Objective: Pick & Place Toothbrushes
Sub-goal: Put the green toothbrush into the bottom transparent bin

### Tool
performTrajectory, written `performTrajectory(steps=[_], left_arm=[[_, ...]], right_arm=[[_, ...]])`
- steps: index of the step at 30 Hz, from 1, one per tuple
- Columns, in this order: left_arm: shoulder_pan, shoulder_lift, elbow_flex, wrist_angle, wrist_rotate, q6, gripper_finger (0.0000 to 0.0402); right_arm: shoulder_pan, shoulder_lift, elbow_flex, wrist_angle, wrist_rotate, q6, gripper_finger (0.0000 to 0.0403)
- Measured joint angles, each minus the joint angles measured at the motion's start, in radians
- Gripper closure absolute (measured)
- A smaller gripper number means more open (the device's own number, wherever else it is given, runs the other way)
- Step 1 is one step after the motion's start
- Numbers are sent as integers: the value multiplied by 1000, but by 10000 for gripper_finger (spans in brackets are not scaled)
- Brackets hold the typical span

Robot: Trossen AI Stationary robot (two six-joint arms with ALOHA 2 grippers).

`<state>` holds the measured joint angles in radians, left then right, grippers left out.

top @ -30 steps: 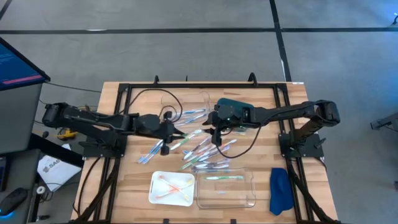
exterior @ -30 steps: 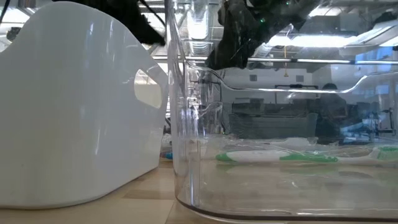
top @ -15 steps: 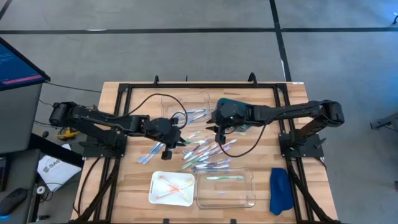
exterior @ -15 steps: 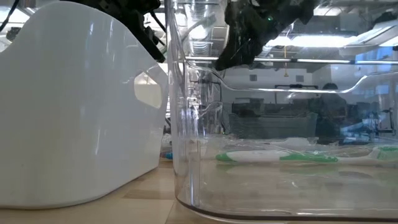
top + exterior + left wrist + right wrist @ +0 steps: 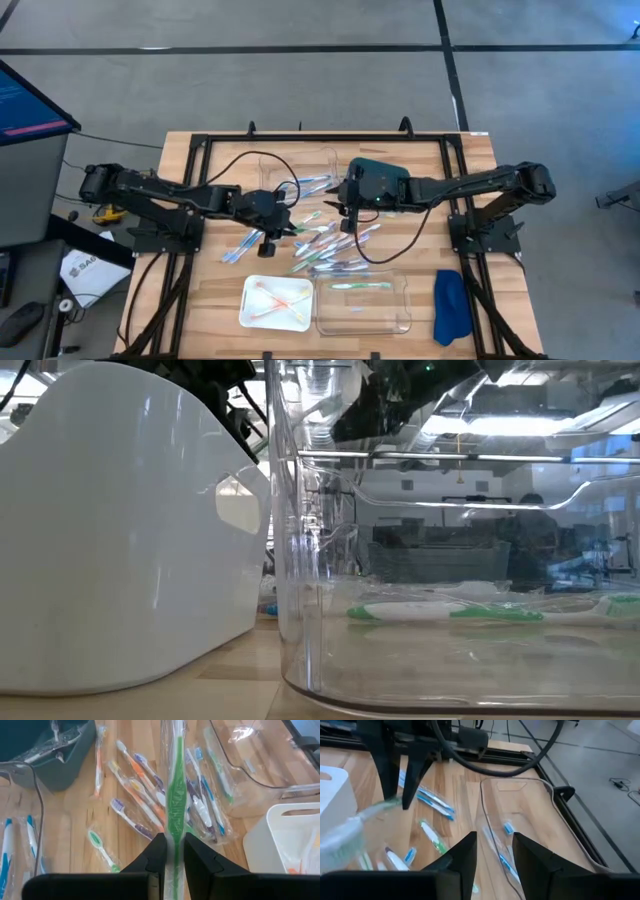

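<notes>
Toothbrushes lie scattered mid-bench, beyond the white tray and clear tray at the near edge; one green brush rests in the clear tray. Left end effector pinches a wrapped green toothbrush above the pile. Right end effector hovers spread, empty, beside the teal bin.

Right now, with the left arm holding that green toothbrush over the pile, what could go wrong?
1. The left pincer pinches the long, wrapped green toothbrush near one end only; the slick wrapper could let it swing or slip back into the scattered pile of wrapped toothbrushes.
2. The right pincer, open and empty, hangs close beside the left arm above the same pile; the two could collide.
3. The clear plastic tray and white plastic tray sit side by side; the brush might land in the wrong one.
</notes>
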<state>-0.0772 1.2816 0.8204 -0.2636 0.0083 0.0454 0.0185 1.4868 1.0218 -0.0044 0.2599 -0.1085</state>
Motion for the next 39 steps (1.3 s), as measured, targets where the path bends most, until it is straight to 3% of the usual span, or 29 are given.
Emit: performTrajectory(steps=[13,20,27,39], left_arm=[[0,15,0,-27,-5,-27,364],[32,102,32,-59,-8,-43,364],[40,215,109,-99,-9,-26,364],[39,227,123,-106,-24,-17,364]], right_arm=[[35,0,0,78,2,-7,285],[57,0,0,115,-2,-38,285],[44,0,0,66,-179,-38,292],[38,1,0,-7,-185,-24,303]])
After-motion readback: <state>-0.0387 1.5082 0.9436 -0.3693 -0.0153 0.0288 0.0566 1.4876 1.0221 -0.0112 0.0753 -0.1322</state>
